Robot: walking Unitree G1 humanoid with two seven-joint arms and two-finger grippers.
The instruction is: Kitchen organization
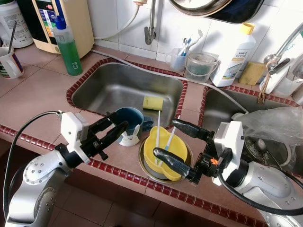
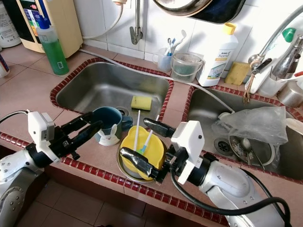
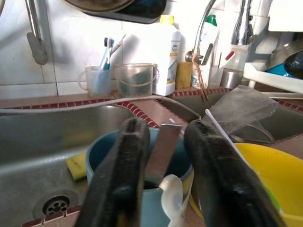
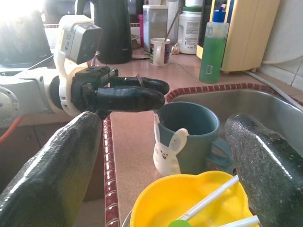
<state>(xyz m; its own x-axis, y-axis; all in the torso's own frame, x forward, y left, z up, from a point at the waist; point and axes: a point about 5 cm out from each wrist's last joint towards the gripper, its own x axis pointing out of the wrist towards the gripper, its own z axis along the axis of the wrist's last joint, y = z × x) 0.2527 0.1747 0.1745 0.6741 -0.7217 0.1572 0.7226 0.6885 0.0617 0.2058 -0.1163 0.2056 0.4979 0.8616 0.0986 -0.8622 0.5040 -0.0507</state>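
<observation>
Tiled counter (image 1: 38, 94) bears glossy yellow bowl (image 1: 165, 151), round blue mug (image 1: 130, 120)

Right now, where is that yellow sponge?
The yellow sponge lies inside the left sink basin, against its near right corner, just behind the blue mug and the yellow bowl on the counter edge.

Your left sink basin (image 1: 118, 85) is open apart from the sponge (image 1: 153, 102); blue mug (image 1: 130, 120) and yellow bowl (image 1: 165, 150) crowd the tabletop (image 1: 33, 94) edge.
</observation>
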